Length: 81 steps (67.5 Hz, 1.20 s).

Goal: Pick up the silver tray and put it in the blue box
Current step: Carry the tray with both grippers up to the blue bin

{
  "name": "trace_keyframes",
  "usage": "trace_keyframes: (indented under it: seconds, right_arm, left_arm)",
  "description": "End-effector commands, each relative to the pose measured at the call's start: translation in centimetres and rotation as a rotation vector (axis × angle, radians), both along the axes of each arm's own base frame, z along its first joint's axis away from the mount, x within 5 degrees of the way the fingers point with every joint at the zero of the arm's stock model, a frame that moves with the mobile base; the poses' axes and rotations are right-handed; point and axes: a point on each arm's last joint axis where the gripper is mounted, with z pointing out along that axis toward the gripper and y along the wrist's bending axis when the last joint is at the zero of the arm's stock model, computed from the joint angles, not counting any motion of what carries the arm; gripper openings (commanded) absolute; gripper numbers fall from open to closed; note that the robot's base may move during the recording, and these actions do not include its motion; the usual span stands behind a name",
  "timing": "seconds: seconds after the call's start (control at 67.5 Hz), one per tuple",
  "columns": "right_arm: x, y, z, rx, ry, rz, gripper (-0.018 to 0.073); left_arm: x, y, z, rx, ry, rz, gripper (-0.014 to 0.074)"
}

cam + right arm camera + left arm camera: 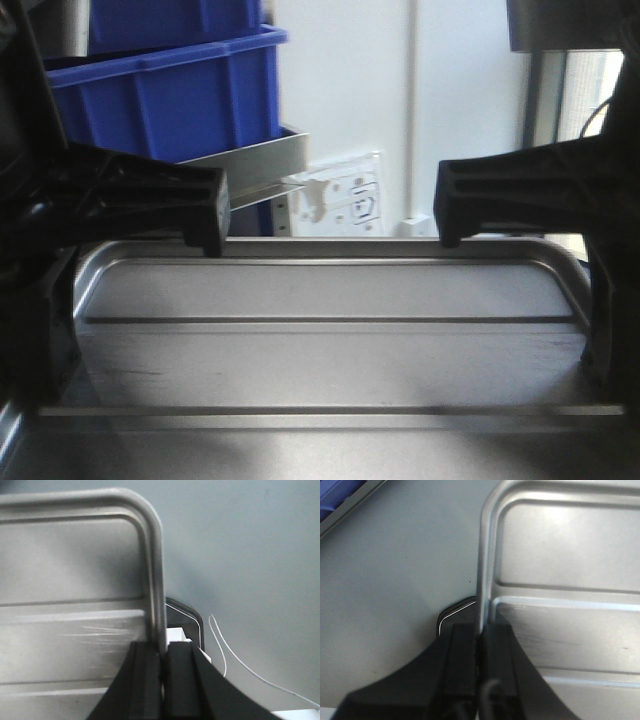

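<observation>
Closest to me, the silver tray (330,350) fills the front view. It lies flat and wide across the frame, with both lengthwise ribs showing on its floor and the low rim curving round the far corners. The grey floor (385,580) spreads under it in both wrist views; the tray hangs in the air above it. The blue box (170,100) stands behind and up to the left with its ribbed wall facing me, well apart from the tray, so the tray is not in it. A second blue crate (170,20) seems stacked on top, cropped by the frame. A silver table or shelf pokes its edge out just below the box. My left tool (481,635) is clamped on the tray's left side rim, one finger inside and one outside, tight on the metal. My right tool (164,652) pinches the right side rim the same way, just below the rounded corner. A thin white cable (225,655) loops over the floor just right of that tool.
</observation>
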Motion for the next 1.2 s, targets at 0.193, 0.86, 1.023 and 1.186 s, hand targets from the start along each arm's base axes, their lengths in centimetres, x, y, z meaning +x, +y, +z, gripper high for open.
trace_keyframes:
  seconds: [0.193, 0.86, 1.023, 1.186]
  right_arm:
    - [0.30, 0.56, 1.75, 0.109, -0.076, 0.020, 0.0050]
    - [0.30, 0.56, 1.75, 0.109, -0.076, 0.020, 0.0050]
    - [0.30, 0.56, 1.75, 0.109, -0.076, 0.020, 0.0050]
    - [0.30, 0.56, 1.75, 0.109, -0.076, 0.020, 0.0050]
  left_arm:
    - [-0.21, -0.66, 1.69, -0.111, -0.036, -0.020, -0.0100]
    - [-0.21, -0.66, 1.69, -0.111, -0.036, -0.020, -0.0100]
    - [-0.21, -0.66, 1.69, -0.111, -0.036, -0.020, -0.0100]
    - [-0.21, -0.66, 1.69, -0.111, -0.036, -0.020, -0.0100]
